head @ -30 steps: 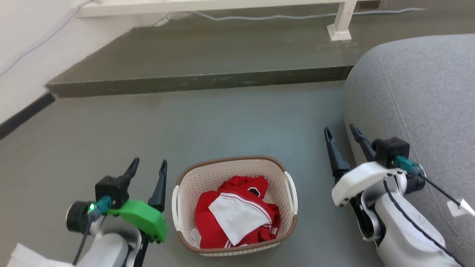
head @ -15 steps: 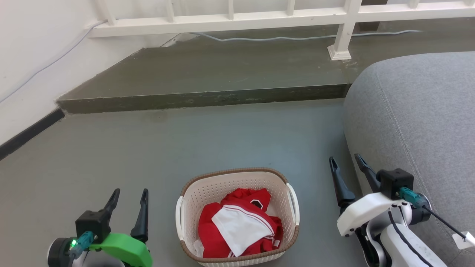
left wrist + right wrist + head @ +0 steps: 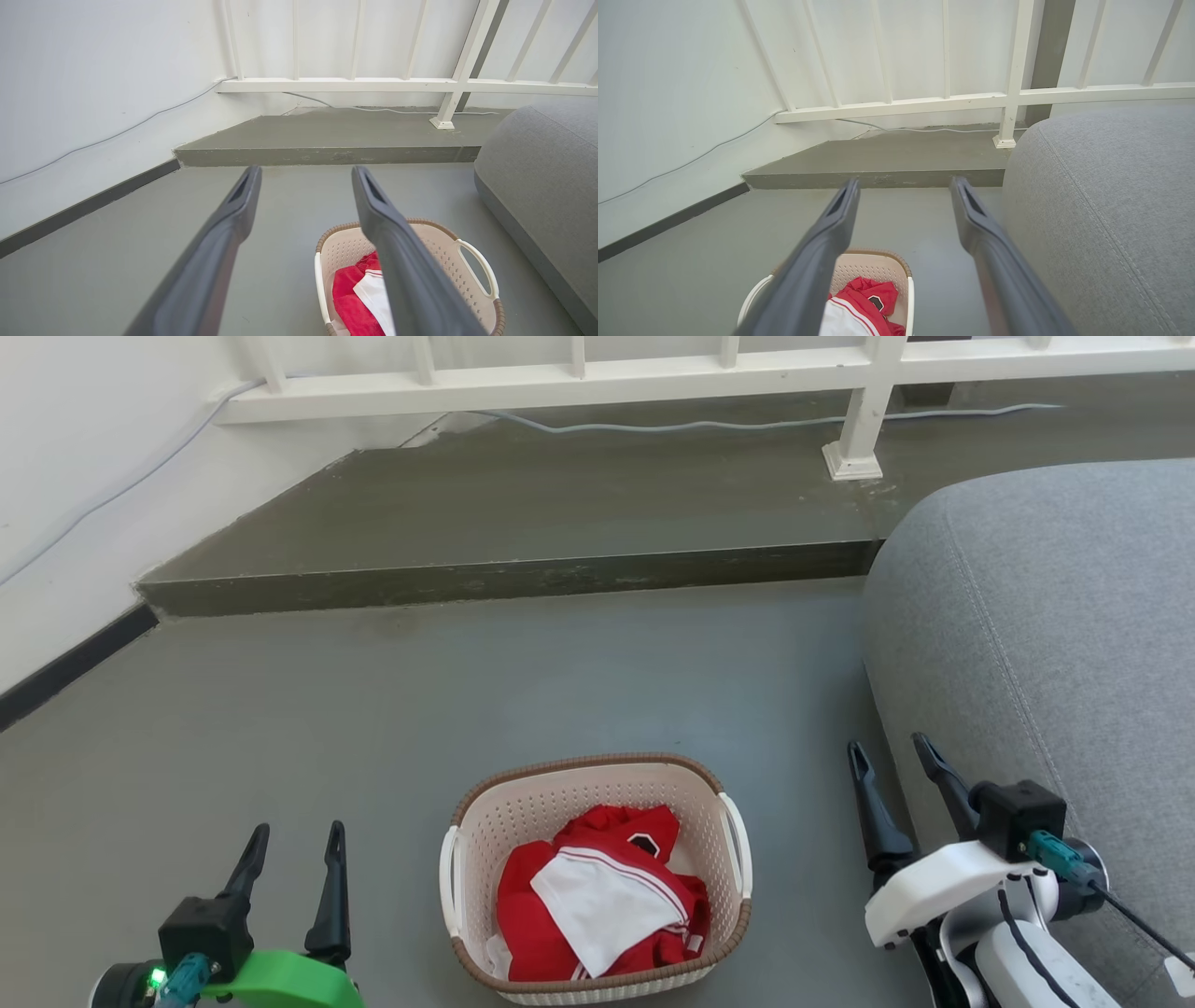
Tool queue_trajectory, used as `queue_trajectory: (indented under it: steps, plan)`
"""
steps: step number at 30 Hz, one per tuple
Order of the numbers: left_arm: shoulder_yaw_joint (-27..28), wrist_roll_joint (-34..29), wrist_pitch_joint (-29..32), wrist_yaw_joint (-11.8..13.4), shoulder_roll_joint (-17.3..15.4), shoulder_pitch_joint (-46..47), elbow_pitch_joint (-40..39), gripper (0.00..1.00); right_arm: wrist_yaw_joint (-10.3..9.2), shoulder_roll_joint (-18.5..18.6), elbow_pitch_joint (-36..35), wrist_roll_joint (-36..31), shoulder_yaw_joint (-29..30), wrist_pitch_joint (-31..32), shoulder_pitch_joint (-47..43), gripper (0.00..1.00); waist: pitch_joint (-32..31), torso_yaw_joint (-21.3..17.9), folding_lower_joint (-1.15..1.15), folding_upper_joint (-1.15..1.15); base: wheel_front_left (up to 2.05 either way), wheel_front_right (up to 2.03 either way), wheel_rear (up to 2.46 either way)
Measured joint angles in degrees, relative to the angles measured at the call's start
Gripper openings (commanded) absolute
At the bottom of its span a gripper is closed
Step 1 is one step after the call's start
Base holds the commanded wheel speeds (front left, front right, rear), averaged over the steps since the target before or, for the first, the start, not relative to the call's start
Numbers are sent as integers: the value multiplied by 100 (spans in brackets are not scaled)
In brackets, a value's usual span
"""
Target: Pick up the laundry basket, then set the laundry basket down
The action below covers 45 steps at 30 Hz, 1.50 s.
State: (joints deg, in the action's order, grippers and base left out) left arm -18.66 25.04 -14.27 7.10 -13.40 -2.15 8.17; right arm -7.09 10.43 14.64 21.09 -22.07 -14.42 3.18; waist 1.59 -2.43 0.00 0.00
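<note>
Jaws: left jaws apart and empty at near left; right jaws apart and empty at near right, just beside the grey sofa (image 3: 1046, 616)
Basket: the laundry basket (image 3: 532, 807) stands on the floor (image 3: 560, 672), near centre, between both jaws and touching neither
Direction: right of the left jaws; left of the right jaws
Long axis: seemingly left-to-right; left handle (image 3: 449, 882) and right handle (image 3: 739, 845) each face an arm
Nearer arm: neither clearly
Writing: none legible; dark badge on the red-and-white garment (image 3: 597, 896) too small to read
</note>
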Motion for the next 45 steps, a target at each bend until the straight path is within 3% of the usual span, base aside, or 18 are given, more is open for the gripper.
queue_trajectory:
  steps: [22,39,40,45]
  plan:
    - [534,-571,164,1,438,-657,-704,100,-7,-118,-457,-158,187,0,-378,100,-3,50,0,0,0,0,0]
    - [553,-837,389,2,621,-868,-1060,100,-8,-134,-528,-254,236,0,-508,100,-60,46,0,0,0,0,0]
    - [555,-844,413,2,639,-870,-1068,0,-7,-135,-533,-256,244,0,-510,0,-64,46,0,0,0,0,0]
    - [508,-828,415,1,724,-878,-845,0,2,-189,-320,-238,212,10,-661,0,-65,46,0,0,0,0,0]
